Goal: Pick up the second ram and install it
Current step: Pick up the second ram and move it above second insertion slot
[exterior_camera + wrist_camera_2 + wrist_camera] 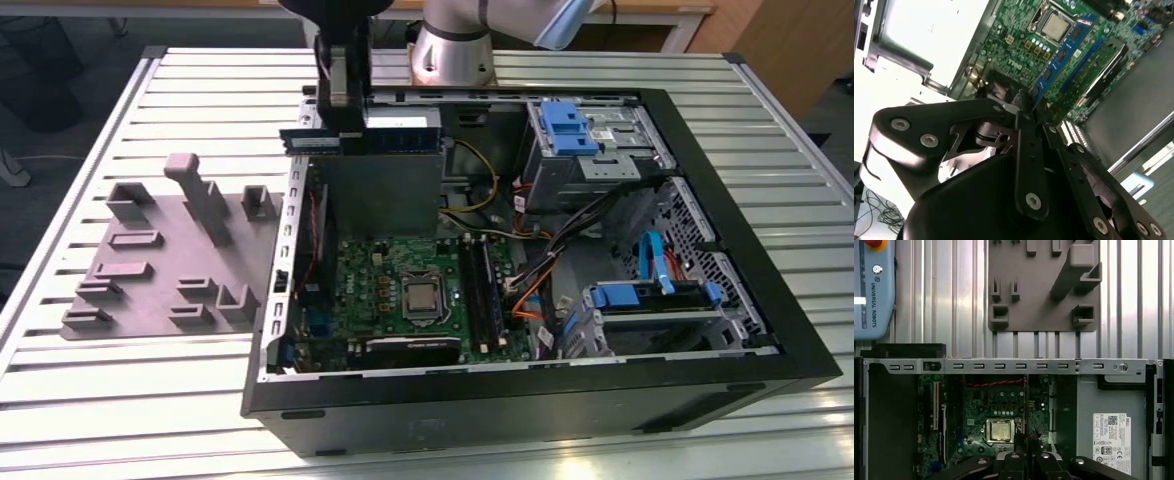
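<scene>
While hanging over the open computer case [534, 410], the gripper [344, 132] has its jaws pinching the second ram [400, 140] near its middle, its long edge level above the motherboard [387, 290], presumably to meet a slot squarely.

Grey holder tray [147, 270] on slatted table [80, 400], beside open computer case [534, 400]; green motherboard [400, 290] inside.

The gripper [1026, 461] clasps the second ram [1026, 415], edge-on well above the motherboard; the grey holder tray [1039, 310] lies well apart from it, past the case rim [1004, 366].
</scene>
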### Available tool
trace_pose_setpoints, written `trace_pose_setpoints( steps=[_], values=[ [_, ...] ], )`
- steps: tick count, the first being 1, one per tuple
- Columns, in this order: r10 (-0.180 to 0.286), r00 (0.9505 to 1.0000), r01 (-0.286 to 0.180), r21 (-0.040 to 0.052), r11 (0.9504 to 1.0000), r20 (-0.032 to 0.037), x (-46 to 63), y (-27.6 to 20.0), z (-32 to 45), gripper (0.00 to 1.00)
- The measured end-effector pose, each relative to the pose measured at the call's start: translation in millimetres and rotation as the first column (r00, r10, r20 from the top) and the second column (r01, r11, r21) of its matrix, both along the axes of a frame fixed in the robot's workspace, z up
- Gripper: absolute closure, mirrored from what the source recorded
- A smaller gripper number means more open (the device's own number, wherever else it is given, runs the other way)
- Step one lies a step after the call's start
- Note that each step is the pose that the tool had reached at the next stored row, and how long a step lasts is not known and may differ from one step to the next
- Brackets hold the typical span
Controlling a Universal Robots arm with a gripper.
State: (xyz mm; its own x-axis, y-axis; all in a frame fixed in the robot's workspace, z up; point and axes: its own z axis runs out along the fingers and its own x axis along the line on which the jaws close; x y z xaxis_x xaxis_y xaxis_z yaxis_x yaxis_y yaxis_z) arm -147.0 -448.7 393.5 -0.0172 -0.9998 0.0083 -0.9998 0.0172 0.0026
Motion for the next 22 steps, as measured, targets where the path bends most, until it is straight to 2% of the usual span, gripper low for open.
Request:
trace_pose_setpoints(
  steps=[5, 7, 22],
  values=[
    [0.0, 1.0, 0.0, -0.0001, 1.0, 0.0, 12.4, 0.0, 0.0, 0.86],
    [0.0, 1.0, 0.0, -0.0001, 1.0, 0.0, 28.2, 0.0, 0.0, 0.86],
    [0.0, 1.0, 0.0, 0.0, 1.0, -0.0001, 60.6, 0.1, 0.0, 0.86]
  ],
)
